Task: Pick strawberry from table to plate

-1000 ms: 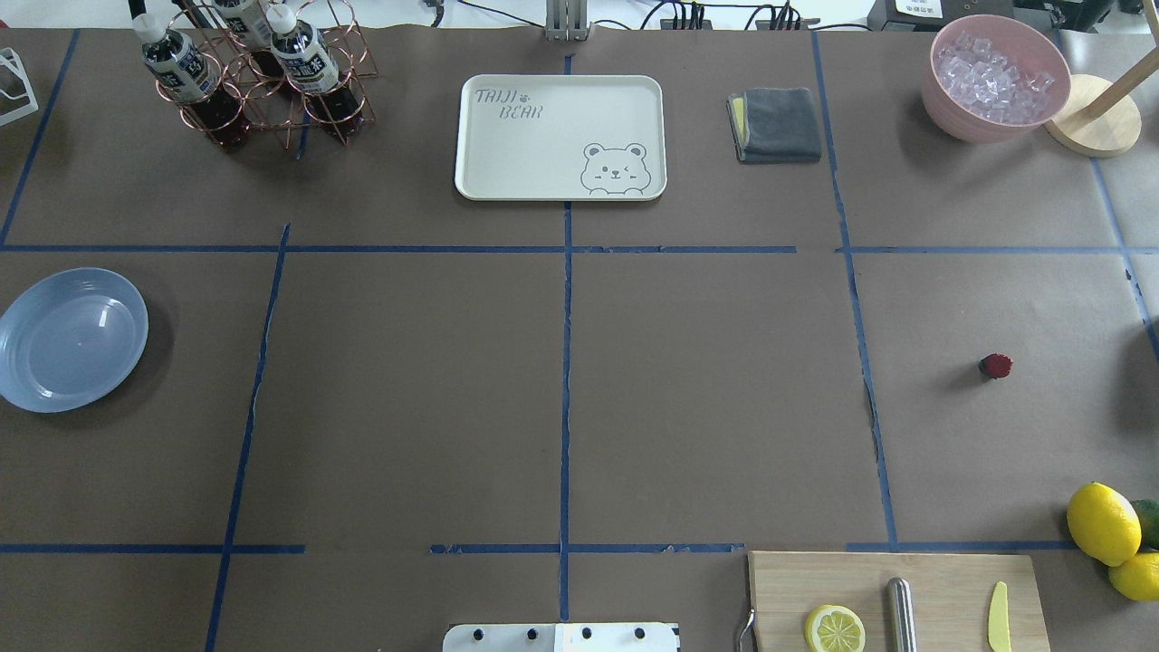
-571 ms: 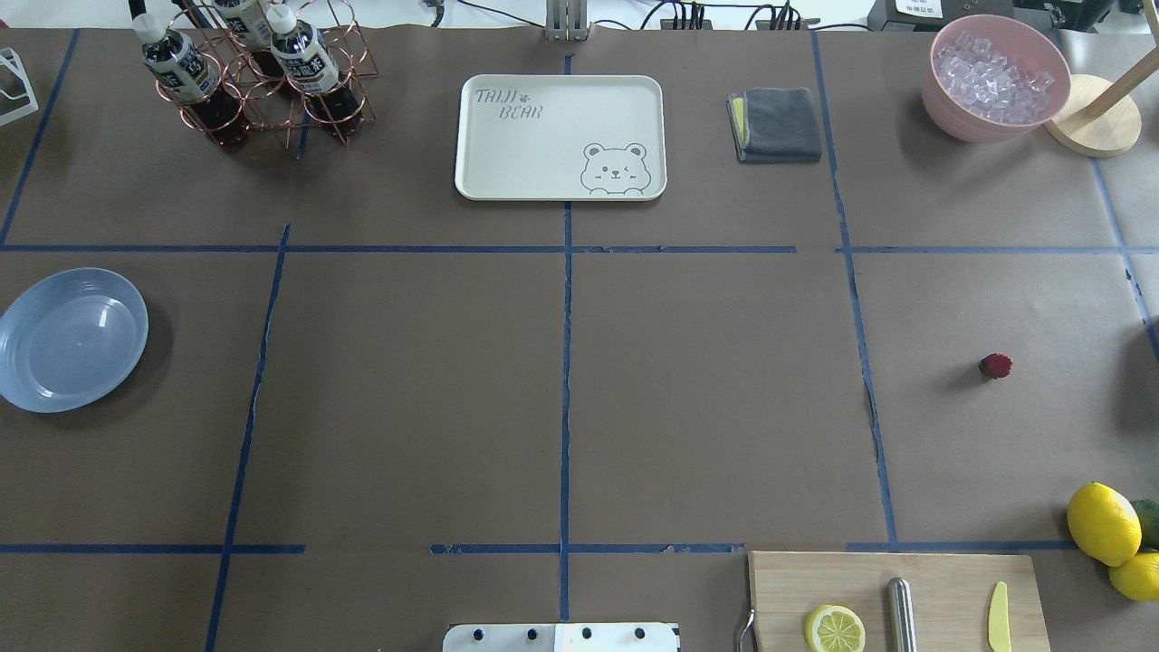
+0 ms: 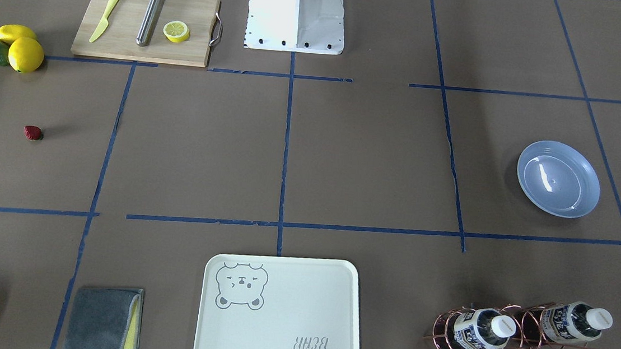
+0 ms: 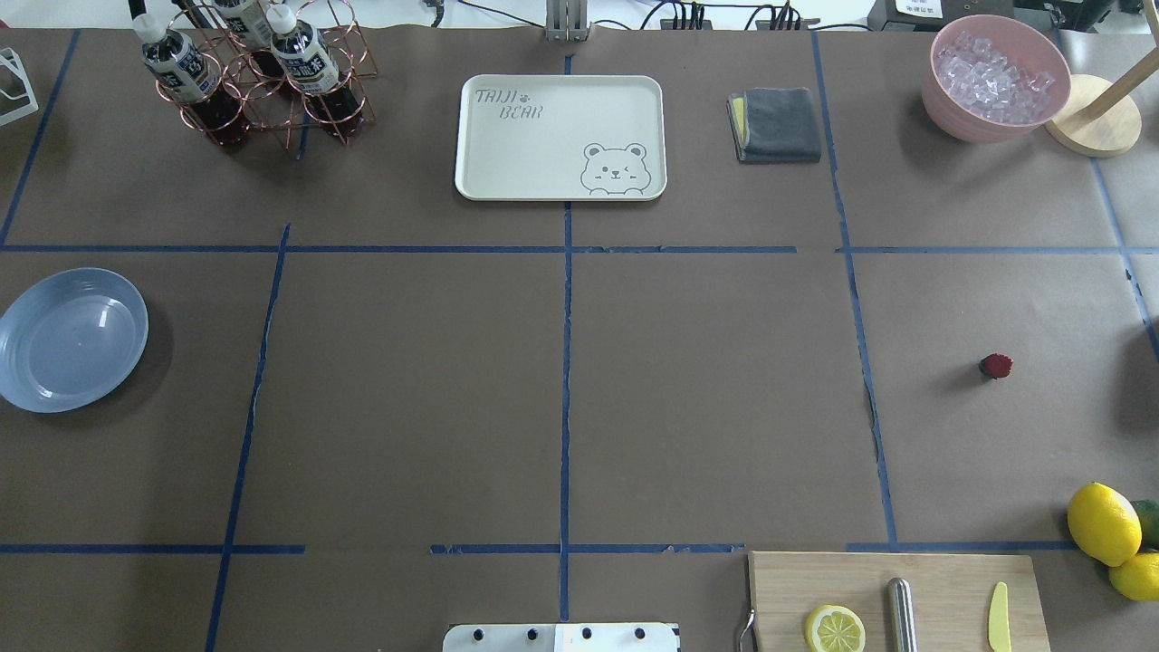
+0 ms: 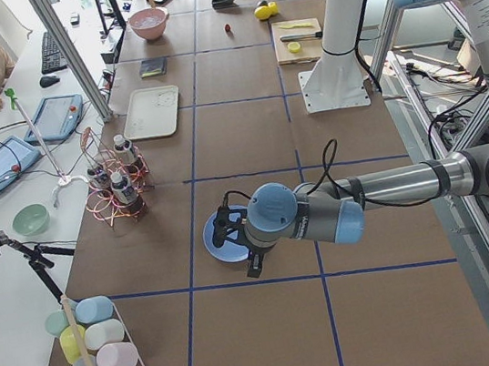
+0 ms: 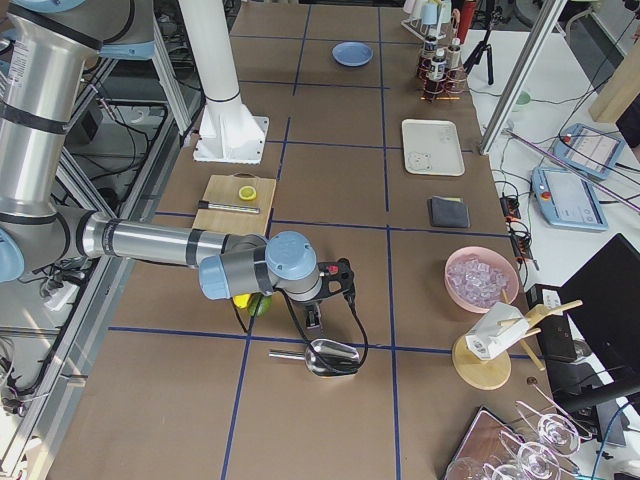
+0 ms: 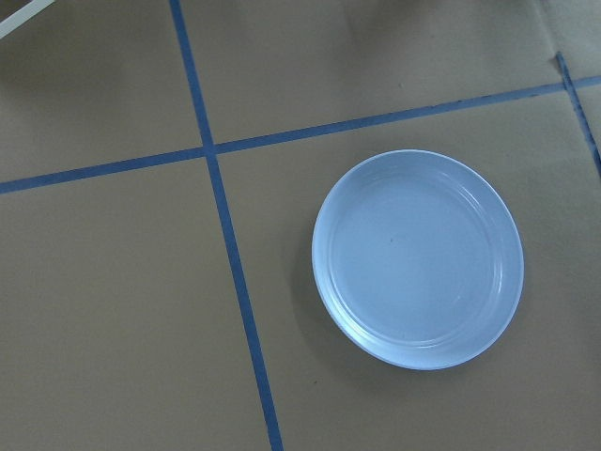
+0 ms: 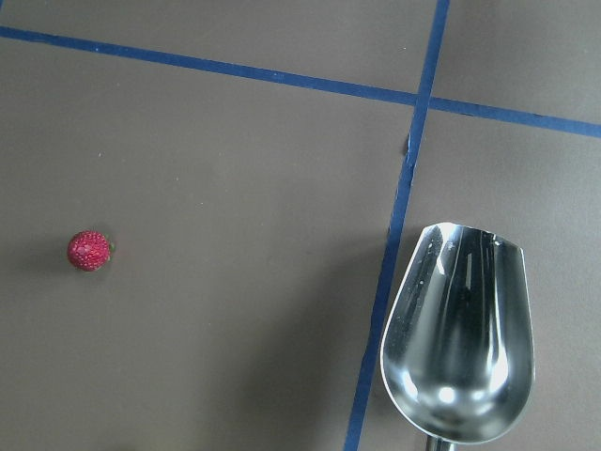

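Observation:
The strawberry (image 4: 995,366) is a tiny dark-red berry lying alone on the brown table (image 4: 706,407) at the right side; the right wrist view has it at the left (image 8: 89,251). The light-blue plate (image 4: 72,340) sits empty at the table's left edge and lies right of centre in the left wrist view (image 7: 418,258). My left gripper (image 5: 233,240) hangs over the plate and shows only in the exterior left view. My right gripper (image 6: 335,288) hovers near the table's right end and shows only in the exterior right view. Both are open.
A steel scoop (image 8: 460,329) lies on the table right of the strawberry. Lemons (image 4: 1103,523) and a cutting board (image 4: 942,589) sit at the near right. At the back stand a bear tray (image 4: 560,136), grey cloth (image 4: 776,124), ice bowl (image 4: 994,77) and bottle rack (image 4: 263,72).

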